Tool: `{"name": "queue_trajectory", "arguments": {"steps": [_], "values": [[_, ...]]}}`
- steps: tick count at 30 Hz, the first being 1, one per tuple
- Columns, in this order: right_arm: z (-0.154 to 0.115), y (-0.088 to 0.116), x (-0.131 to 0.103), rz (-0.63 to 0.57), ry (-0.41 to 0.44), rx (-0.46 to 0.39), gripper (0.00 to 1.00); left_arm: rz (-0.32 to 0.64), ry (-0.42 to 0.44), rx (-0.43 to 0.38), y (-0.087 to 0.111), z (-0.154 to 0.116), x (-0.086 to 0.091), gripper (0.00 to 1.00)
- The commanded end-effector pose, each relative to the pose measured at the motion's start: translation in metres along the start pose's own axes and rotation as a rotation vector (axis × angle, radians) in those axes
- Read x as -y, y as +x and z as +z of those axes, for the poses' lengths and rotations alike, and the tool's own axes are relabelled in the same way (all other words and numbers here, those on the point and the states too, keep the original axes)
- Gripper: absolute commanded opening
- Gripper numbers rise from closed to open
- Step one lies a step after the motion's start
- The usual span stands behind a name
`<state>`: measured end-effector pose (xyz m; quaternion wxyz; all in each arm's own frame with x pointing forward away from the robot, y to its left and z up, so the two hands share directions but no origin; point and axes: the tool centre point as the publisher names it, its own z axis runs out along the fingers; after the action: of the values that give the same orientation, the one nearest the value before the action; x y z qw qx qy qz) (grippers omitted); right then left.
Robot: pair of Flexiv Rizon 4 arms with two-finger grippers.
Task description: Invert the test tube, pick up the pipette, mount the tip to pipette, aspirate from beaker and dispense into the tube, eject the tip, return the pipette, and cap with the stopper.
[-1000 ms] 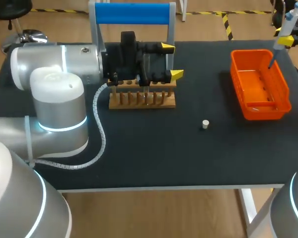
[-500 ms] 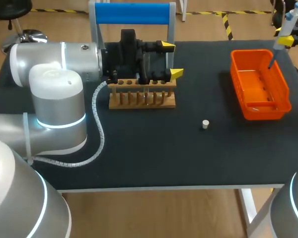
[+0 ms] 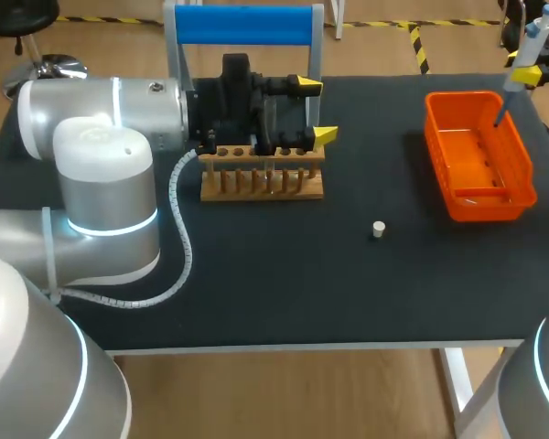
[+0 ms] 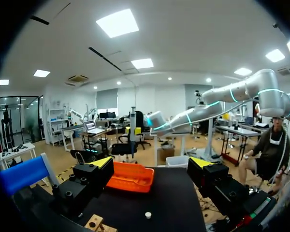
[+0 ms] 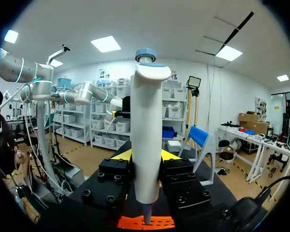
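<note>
Black worktop (image 3: 366, 293) carries a wooden rack (image 3: 262, 178) near its middle. The left hand (image 3: 317, 112) hangs high over the rack, fingers spread, with nothing between them. Off at the far side, the right hand (image 5: 146, 155) pinches the pipette (image 3: 528, 48) upright above the orange bin (image 3: 522, 178); whether anything is fitted on its nose is hard to tell. I judge the job to be mid-way: the stopper (image 3: 378, 229) lies loose on the worktop, so capping and returning the pipette remain. Since a second ago only the left arm has shifted slightly.
</note>
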<state>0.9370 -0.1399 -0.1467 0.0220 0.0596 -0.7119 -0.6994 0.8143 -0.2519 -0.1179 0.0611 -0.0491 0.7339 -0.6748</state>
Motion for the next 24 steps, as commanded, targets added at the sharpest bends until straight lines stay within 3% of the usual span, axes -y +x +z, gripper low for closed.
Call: {"name": "queue_trajectory", "arguments": {"steps": [1, 8, 13, 20, 24], "values": [[0.0, -0.001, -0.001, 0.0, 0.003, -0.001, 0.0, 0.001, 0.003, 0.0, 0.0, 0.0, -0.001, 1.0], [0.055, 0.024, -0.015, -0.012, 0.038, 0.02, 0.0, 0.001, 0.003, 0.0, 0.0, 0.0, -0.001, 1.0], [0.109, 0.04, -0.024, -0.025, 0.06, 0.016, 0.0, 0.001, 0.003, 0.0, 0.0, 0.0, -0.001, 1.0], [0.18, 0.059, -0.025, -0.031, 0.086, 0.014, 0.0, 0.001, 0.003, 0.0, 0.0, 0.0, -0.001, 1.0], [0.207, 0.065, -0.025, -0.037, 0.064, 0.024, 0.0, 0.001, 0.003, 0.0, 0.0, 0.0, -0.001, 1.0]]}}
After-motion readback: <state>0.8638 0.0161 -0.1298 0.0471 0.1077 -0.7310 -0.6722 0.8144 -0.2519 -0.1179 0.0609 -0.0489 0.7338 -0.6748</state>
